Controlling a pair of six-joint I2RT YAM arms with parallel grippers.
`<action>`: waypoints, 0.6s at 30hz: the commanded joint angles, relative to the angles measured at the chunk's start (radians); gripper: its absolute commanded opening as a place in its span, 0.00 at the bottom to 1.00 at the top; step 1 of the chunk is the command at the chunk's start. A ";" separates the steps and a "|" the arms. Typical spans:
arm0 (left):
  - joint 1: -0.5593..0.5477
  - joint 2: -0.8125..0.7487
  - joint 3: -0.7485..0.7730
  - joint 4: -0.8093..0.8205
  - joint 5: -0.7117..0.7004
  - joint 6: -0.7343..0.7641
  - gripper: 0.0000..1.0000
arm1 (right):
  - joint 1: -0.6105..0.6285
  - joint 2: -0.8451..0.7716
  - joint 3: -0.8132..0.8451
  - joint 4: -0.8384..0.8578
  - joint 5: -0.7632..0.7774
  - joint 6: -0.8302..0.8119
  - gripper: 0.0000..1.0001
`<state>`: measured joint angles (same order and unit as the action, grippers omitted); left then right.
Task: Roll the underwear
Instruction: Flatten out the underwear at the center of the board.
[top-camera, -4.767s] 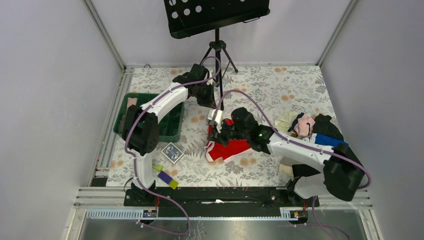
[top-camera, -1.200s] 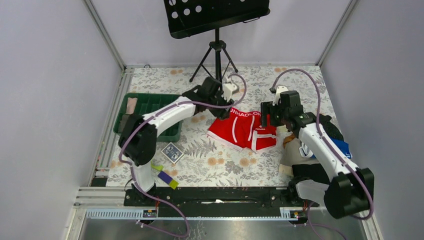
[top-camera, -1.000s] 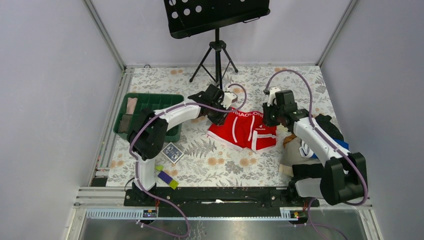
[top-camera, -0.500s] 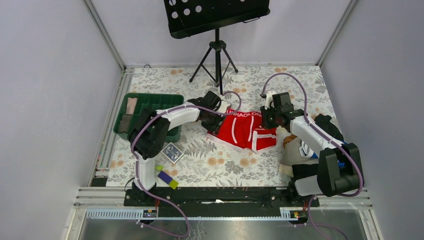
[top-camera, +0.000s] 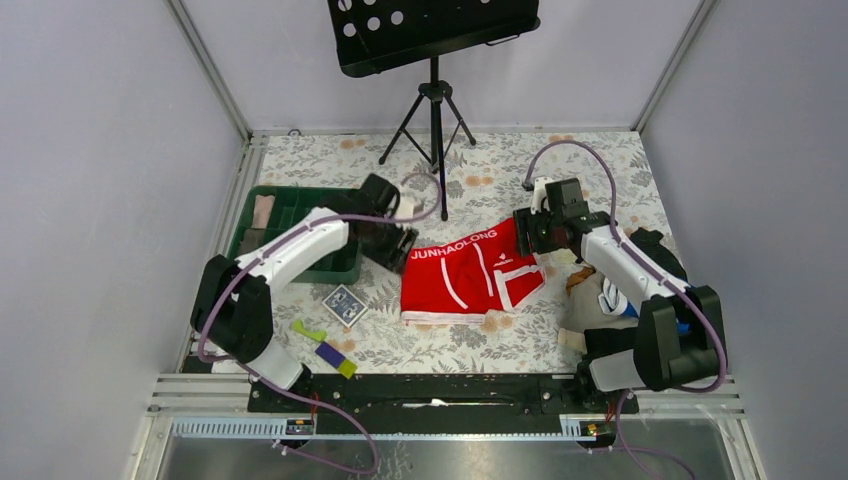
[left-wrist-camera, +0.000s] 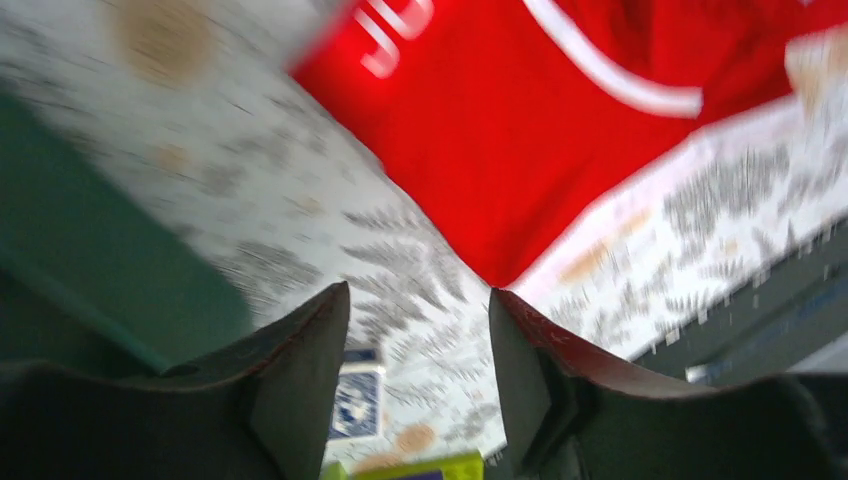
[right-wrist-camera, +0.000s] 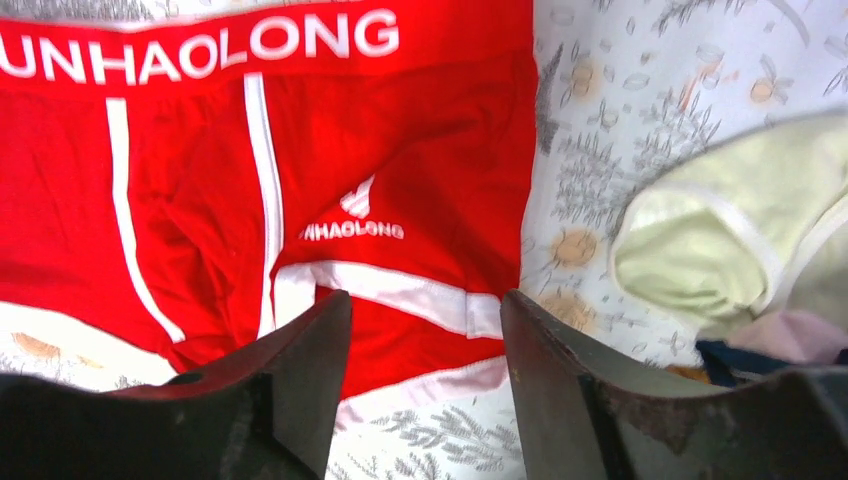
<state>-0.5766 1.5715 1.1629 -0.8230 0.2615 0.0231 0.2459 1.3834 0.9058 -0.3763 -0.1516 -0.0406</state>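
Note:
The red underwear (top-camera: 462, 275) lies spread flat on the flowered cloth, its lettered waistband toward the back. My left gripper (top-camera: 400, 246) hovers just off its left edge, near the green tray, jaws open and empty. The left wrist view is blurred; there my left gripper (left-wrist-camera: 420, 300) has nothing between its fingers and the underwear (left-wrist-camera: 560, 130) lies ahead. My right gripper (top-camera: 525, 230) sits at the waistband's right end, open. In the right wrist view my right gripper (right-wrist-camera: 425, 305) stands open above the underwear's (right-wrist-camera: 300, 180) white-trimmed leg hem, holding nothing.
A green tray (top-camera: 300, 235) stands at the left. A blue card box (top-camera: 344, 305) and a purple-and-yellow block (top-camera: 328, 352) lie in front of it. A clothes pile (top-camera: 620, 290) fills the right side, with a pale garment (right-wrist-camera: 720, 240) close to my right gripper. A music stand (top-camera: 435, 95) rises behind.
Both grippers opened and let go of the waistband. The underwear now lies flatter and wider. My left arm drew back left toward the tray.

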 joint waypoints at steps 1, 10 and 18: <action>0.084 0.035 0.137 0.090 -0.122 -0.056 0.58 | -0.013 0.116 0.123 0.048 0.006 0.020 0.67; 0.178 0.255 0.223 0.136 -0.023 -0.213 0.59 | -0.040 0.460 0.397 0.039 0.012 0.002 0.78; 0.189 0.354 0.247 0.136 0.061 -0.239 0.58 | -0.040 0.596 0.492 0.045 0.008 -0.042 0.67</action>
<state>-0.3946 1.8961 1.3621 -0.7090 0.2722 -0.1856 0.2085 1.9438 1.3327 -0.3382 -0.1486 -0.0540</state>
